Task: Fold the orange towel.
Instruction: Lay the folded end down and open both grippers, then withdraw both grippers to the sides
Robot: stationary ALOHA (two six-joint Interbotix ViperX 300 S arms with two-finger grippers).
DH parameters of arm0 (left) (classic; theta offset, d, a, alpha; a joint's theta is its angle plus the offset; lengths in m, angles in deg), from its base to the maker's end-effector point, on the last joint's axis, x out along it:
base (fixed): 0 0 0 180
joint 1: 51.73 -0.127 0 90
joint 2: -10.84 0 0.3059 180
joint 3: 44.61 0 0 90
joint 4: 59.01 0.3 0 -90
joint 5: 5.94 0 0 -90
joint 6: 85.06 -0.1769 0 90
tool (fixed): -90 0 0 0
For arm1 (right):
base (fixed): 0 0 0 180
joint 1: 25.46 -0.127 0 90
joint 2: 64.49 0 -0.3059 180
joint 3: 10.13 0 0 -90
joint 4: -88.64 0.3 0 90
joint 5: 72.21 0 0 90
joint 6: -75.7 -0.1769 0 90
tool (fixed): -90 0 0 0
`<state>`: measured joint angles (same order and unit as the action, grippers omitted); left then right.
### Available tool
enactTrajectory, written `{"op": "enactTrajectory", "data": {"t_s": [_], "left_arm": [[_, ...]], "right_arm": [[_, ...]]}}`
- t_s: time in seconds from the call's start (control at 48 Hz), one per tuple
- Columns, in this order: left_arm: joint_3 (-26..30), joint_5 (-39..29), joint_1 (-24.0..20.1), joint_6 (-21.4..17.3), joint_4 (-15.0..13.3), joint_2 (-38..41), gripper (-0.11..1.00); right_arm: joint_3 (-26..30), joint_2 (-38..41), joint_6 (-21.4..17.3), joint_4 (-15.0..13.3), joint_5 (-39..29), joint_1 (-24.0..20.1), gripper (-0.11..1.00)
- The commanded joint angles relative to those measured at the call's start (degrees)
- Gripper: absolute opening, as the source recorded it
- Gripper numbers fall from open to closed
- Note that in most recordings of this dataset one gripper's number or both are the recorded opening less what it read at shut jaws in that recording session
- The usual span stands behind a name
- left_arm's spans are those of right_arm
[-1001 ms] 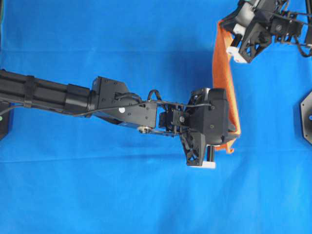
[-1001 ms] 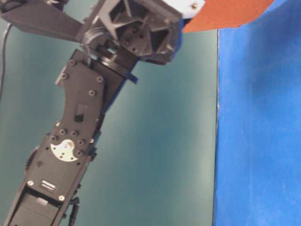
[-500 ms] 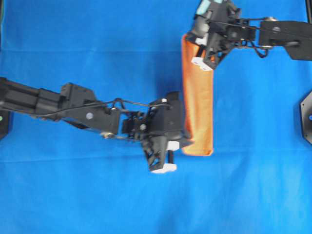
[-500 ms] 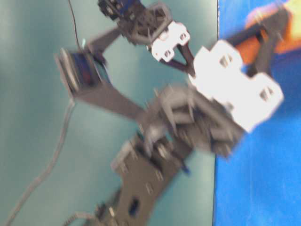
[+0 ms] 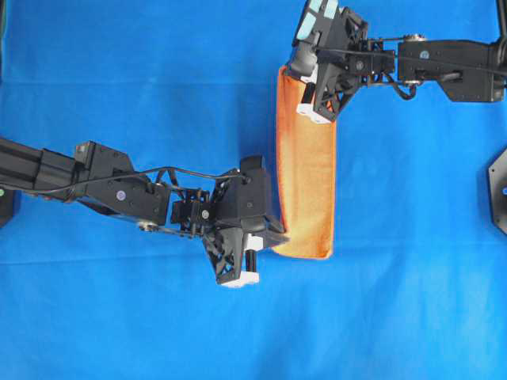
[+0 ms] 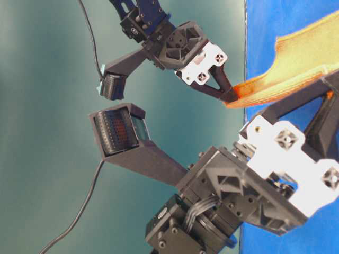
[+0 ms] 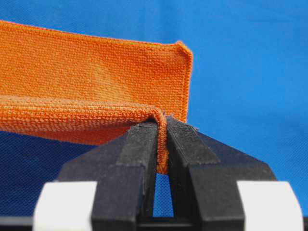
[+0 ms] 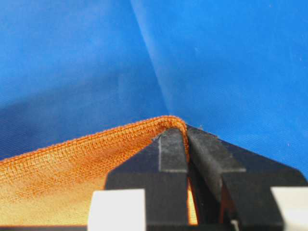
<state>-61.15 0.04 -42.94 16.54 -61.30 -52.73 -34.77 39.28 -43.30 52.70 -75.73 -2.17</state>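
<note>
Between my two pinches, the orange towel [image 5: 305,158] is stretching as a long folded strip over the blue cloth [image 5: 158,79].

Toward six o'clock in the overhead view, my left gripper [image 7: 161,144] is nipping the strip's near corner, jaws almost together with only the hem between them. Toward twelve o'clock, my right gripper [image 8: 186,144] is clamping the far corner just as tightly, the folded edge curling over its fingertips [image 8: 172,150]. From table level, the towel is sagging between both grips.
</note>
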Motion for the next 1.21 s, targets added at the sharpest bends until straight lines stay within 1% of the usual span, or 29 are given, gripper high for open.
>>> {"op": "enactTrajectory", "data": {"t_s": [0.0, 0.063, 0.125, 0.167, 0.25, 0.292, 0.334, 0.354, 0.396, 0.48, 0.563, 0.646, 0.73, 0.792, 0.917, 1.063, 1.188], "left_arm": [[0.6, 0.7, 1.2, 0.1, 0.2, -0.9, 0.07], [0.6, 0.7, 1.1, 0.0, 0.2, -0.9, 0.16], [0.5, 0.7, 1.0, 0.0, 0.2, -0.9, 0.28], [0.5, 0.7, 1.0, 0.0, 0.3, -0.9, 0.38], [0.4, 0.5, 1.0, 0.0, 0.4, -1.0, 0.59], [0.2, 0.4, 1.0, -0.1, 0.4, -1.1, 0.67], [0.0, 0.4, 0.9, -0.1, 0.4, -1.1, 0.72], [0.0, 0.4, 0.9, -0.1, 0.4, -1.2, 0.73], [-0.2, 0.3, 0.8, -0.1, 0.4, -1.2, 0.73], [-0.3, -0.2, 0.7, -0.3, 0.4, -1.4, 0.72], [-0.4, -2.1, 0.4, -0.5, 0.4, -1.9, 0.74], [-0.7, -6.2, 0.2, -0.5, 0.4, -3.7, 0.74], [-1.2, -11.9, 0.1, -0.4, 0.4, -7.2, 0.74], [-1.8, -14.5, 0.1, -0.3, 0.4, -9.7, 0.74], [-3.5, -17.1, 0.1, -0.4, 0.4, -15.2, 0.74], [-7.1, -17.0, -0.4, -0.7, 0.6, -21.4, 0.74], [-11.2, -15.4, -2.6, -0.7, 0.7, -25.7, 0.74]], "right_arm": [[0.9, -0.9, 0.1, -0.2, 0.8, 0.4, 0.03], [0.9, -0.8, 0.1, -0.2, 1.1, 0.4, 0.03], [0.9, -0.8, 0.1, -0.3, 1.2, 0.4, 0.04], [0.9, -0.8, 0.1, -0.3, 1.1, 0.3, 0.15], [0.9, -0.7, 0.2, -0.3, 0.9, 0.0, 0.40], [0.9, -0.7, 0.4, -0.4, 0.9, 0.0, 0.53], [0.8, -0.7, 0.5, -0.4, 0.9, -0.1, 0.63], [0.8, -0.8, 0.5, -0.4, 0.9, -0.1, 0.65], [0.8, -0.8, 0.5, -0.4, 0.9, -0.1, 0.66], [0.8, -0.8, 0.5, -0.4, 0.8, -0.1, 0.61], [0.8, -1.0, 0.4, -0.4, 0.6, -0.1, 0.60], [0.4, -1.7, 0.4, -0.4, -0.2, -0.1, 0.61], [-0.2, -3.2, 0.4, -0.4, -0.8, -0.2, 0.61], [-0.9, -4.9, 0.4, -0.4, -1.0, -0.3, 0.61], [-3.7, -9.8, 0.4, -0.4, -1.0, -0.4, 0.61], [-8.3, -16.3, -0.4, -0.3, -0.7, -1.1, 0.61], [-14.1, -23.4, -1.1, 0.4, 0.5, -2.3, 0.61]]}}
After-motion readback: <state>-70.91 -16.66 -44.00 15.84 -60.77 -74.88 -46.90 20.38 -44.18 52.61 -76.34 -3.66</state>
